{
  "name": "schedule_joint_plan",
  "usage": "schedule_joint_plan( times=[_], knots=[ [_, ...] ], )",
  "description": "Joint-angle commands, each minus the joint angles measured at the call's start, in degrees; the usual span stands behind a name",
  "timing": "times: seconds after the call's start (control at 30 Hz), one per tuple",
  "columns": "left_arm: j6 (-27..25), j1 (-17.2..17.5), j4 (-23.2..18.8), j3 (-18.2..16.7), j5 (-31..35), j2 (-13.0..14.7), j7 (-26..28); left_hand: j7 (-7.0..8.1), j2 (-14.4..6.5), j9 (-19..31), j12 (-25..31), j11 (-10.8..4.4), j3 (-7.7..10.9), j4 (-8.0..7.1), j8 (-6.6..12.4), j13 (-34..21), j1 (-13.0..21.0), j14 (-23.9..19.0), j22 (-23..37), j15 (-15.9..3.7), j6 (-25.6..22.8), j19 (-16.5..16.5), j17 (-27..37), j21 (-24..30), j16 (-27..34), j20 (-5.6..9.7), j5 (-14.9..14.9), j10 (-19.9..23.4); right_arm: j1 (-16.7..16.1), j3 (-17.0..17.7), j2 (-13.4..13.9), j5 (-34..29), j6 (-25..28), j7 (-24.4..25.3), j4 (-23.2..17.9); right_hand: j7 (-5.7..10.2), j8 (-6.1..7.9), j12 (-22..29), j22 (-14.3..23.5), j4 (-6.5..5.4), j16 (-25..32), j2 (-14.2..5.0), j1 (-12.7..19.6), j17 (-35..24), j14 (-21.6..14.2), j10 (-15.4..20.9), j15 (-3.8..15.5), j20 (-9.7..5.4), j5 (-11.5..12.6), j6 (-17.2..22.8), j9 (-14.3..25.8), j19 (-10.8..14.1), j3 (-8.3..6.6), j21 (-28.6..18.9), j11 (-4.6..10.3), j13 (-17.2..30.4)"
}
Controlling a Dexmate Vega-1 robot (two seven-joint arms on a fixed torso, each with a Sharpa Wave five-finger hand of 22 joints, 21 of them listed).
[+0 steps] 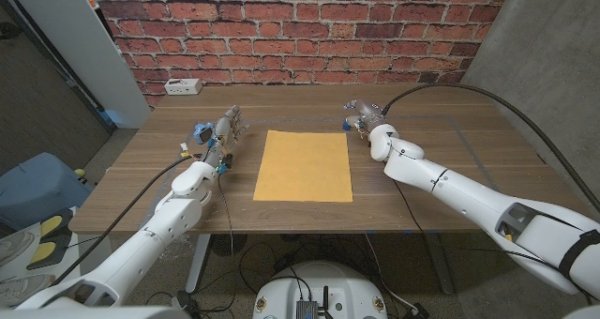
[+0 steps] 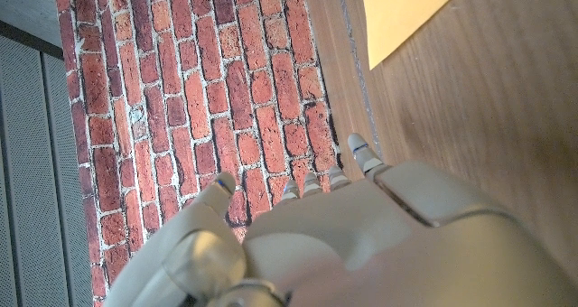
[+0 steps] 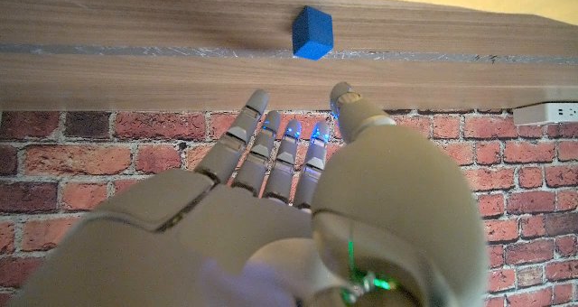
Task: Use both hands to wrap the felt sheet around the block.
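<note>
So far nothing is grasped. The left hand [image 1: 223, 139] hangs above the counter [image 1: 422, 206] with fingers apart and empty, just beside the near-left edge of the felt [image 1: 304, 166]. The right hand [image 1: 364, 118] hangs at the sheet's far-right corner, fingers spread and empty too.

The felt lies flat between the two hands. The block [image 3: 312, 32] is a small blue cube; in the right wrist view it sits on the wood ahead of that hand's fingertips [image 3: 256, 100], close to the felt's edge but off it. In the head view a blue spot by the right hand may be it, though I cannot be sure.

The main risk, as I judge it, is order: with the block off the sheet, a fold now wraps nothing. The cube is small against broad fingers, so a pinch could flick it away. Thin felt flat on smooth wood gives no edge to catch, and one hand lifting alone would likely drag the sheet askew.

The counter is dark wood planking. Beyond the left hand, a white power strip [image 1: 183, 86] sits at the far edge. Behind that runs a red brick wall [image 1: 300, 19].
</note>
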State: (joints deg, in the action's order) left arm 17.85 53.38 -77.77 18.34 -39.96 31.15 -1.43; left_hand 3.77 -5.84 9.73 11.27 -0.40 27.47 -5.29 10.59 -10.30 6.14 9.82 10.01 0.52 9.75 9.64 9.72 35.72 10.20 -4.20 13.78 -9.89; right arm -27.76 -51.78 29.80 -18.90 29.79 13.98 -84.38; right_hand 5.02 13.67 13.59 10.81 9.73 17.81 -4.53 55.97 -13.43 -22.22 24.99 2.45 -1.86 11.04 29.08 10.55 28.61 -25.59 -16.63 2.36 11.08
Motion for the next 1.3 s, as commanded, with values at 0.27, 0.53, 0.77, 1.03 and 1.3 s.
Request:
schedule_joint_plan(
  times=[0.27, 0.53, 0.77, 1.03, 1.3],
  knots=[
    [0.47, 0.9, -0.27, -0.52, -0.26, 0.16, 0.44, 0.19, 0.59, 0.24, 0.24, 0.1, -0.34, 0.17, -0.1, -0.14, 0.08, 4.93, 0.09, 0.34, 2.55, 5.54, 0.23, -0.39, 0.39, -0.41, 0.33, -6.56, 3.65, -3.69, -2.68, -4.14, 2.9, -5.69, 4.56, 0.09, -0.31, -0.17, 0.24, -0.55, 0.4, -0.02, 0.42, -0.4, 0.45, 0.38, 5.45, 0.77, 0.01, 0.31, 0.21, -0.57, 1.17, 0.09, 0.19, 0.37],
    [0.25, 1.41, -0.94, -0.61, -0.32, 0.32, 0.81, 0.1, 0.59, 0.24, 0.17, 0.17, -0.43, 0.19, -0.09, -0.15, 0.03, 4.99, 0.1, 0.27, 2.43, 5.43, 0.23, -0.68, 0.36, -0.39, 0.37, -6.67, 4.1, -4.34, -3.45, -4.52, 2.49, -5.59, 6.84, 0.25, -0.47, -0.2, 0.24, -0.79, 0.93, 0.38, 0.15, -0.66, -0.26, 0.86, 5.66, 1.11, -0.01, 0.71, 0.21, -0.32, 2.15, -0.01, 0.48, 0.42],
    [-0.04, 1.56, -1.31, -0.62, -0.28, 0.5, 0.98, 0.18, 0.6, 0.24, 0.16, 0.14, -0.5, 0.21, -0.12, -0.15, -0.01, 5.01, 0.11, 0.31, 2.45, 5.48, 0.23, -0.93, 0.35, -0.51, 0.39, -6.69, 4.37, -4.94, -3.82, -4.76, 2.02, -5.61, 8.3, 0.76, -0.21, 0.26, 0.24, -0.16, 2.43, -0.45, 2.61, -1.41, -2.42, 3.07, 6.94, 0.67, 0.35, 2.93, 0.21, 0.37, 2.33, -0.31, 0.69, 0.53],
    [-0.44, 1.98, -2.28, -0.7, -0.14, 0.9, 1.43, 0.56, 0.62, 0.24, 0.14, -0.01, -0.61, 0.21, -0.11, -0.15, -0.08, 5.08, 0.12, 0.28, 2.37, 5.46, 0.24, -1.23, 0.32, -0.61, 0.42, -6.72, 4.71, -5.39, -4.37, -4.97, 1.85, -5.49, 10.05, 1.11, -0.38, 0.56, 0.56, -0.2, 8.8, -1.71, 5.41, -6.39, -8.68, 6.23, 10.05, -0.11, 0.33, 6.12, 0.21, 3.78, 4.52, -2.21, 0.94, 0.9],
    [-1.0, 2.26, -3.05, -0.78, -0.16, 1.44, 1.49, 0.76, 0.63, 0.24, 0.1, 0.02, -0.69, 0.2, -0.12, -0.15, -0.14, 5.13, 0.13, 0.25, 2.34, 5.4, 0.24, -1.43, 0.31, -0.62, 0.45, -6.81, 4.02, -4.49, -4.38, -4.12, -3.21, -2.13, 12.15, 0.78, 1.57, 7.28, 2.93, 0.53, 23.1, -4.47, 21.17, -22.4, -21.14, 19.12, 11.27, -5.63, -0.64, 22.06, 1.55, 8.31, 5.75, -9.72, 1.7, 5.73]
  ],
)
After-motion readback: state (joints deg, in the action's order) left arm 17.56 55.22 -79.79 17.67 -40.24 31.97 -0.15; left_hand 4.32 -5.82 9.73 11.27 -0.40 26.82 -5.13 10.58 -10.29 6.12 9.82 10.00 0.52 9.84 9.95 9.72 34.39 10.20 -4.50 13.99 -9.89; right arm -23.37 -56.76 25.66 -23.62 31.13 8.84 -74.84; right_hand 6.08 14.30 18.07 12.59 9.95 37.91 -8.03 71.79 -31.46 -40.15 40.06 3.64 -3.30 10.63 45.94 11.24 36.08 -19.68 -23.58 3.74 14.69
